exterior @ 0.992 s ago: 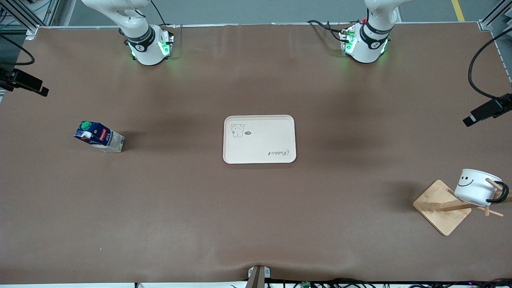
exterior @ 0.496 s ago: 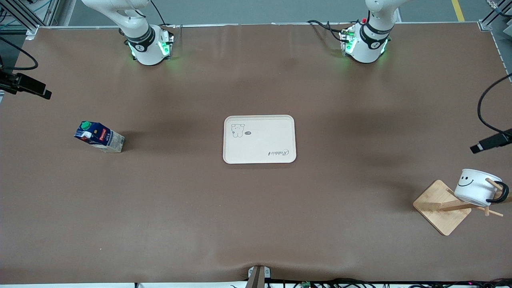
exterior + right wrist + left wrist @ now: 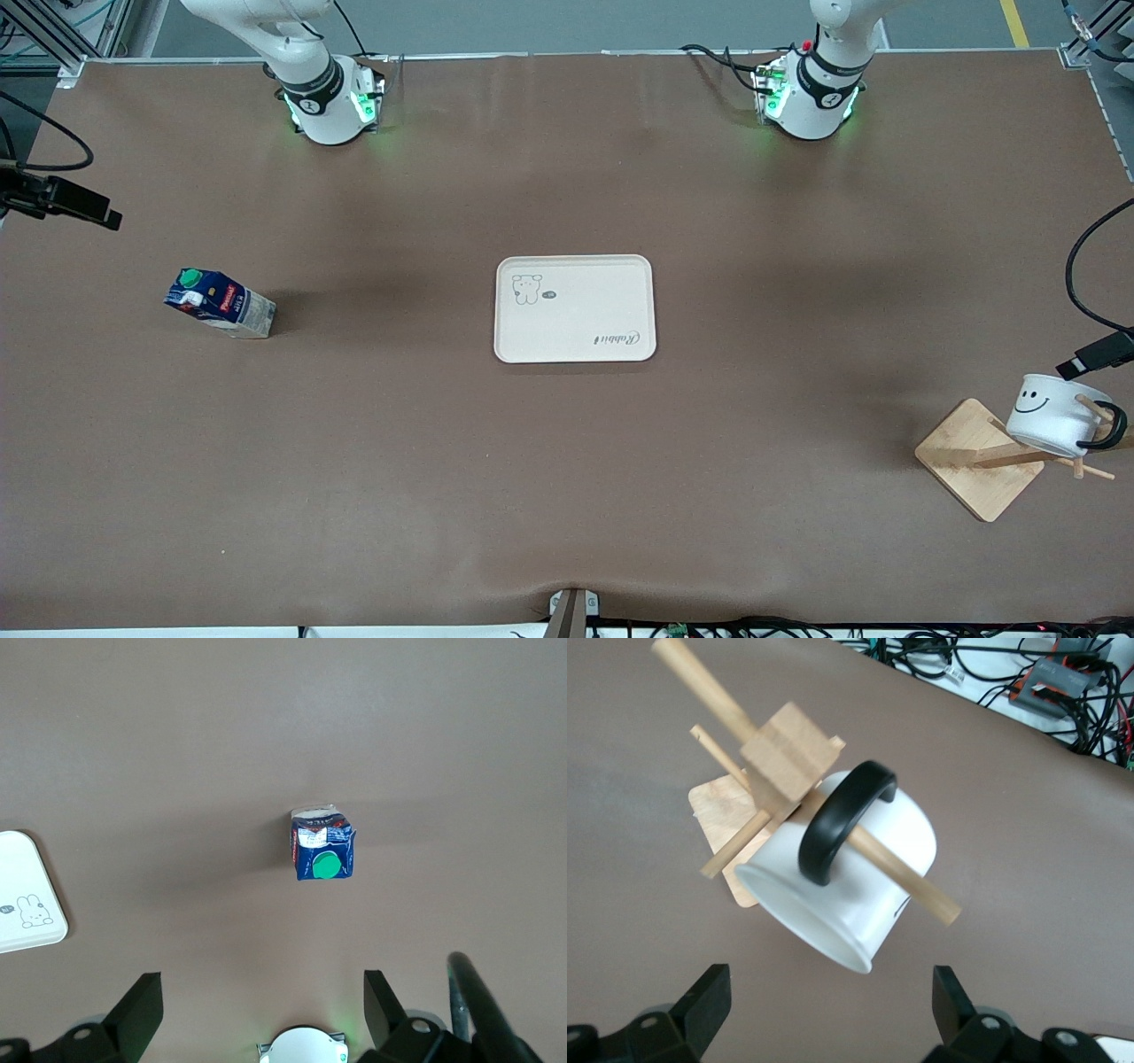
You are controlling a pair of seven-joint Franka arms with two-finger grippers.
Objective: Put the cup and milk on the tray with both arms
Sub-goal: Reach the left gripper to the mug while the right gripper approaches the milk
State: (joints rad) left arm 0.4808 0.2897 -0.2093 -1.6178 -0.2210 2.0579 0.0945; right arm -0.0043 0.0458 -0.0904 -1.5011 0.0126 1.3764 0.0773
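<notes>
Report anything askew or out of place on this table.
Nothing is spilled or damaged. The cup hangs tilted by its handle on a peg of the wooden rack. The milk stands on the table, the tray holds nothing.

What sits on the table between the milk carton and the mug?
Only the tray, which has nothing on it; the front view shows it about midway between the milk and the cup, which hangs on a wooden rack.

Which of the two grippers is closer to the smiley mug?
The left. The left gripper, open, hovers right above the cup hanging on the wooden rack. The right gripper, open, hangs above the milk.
</notes>
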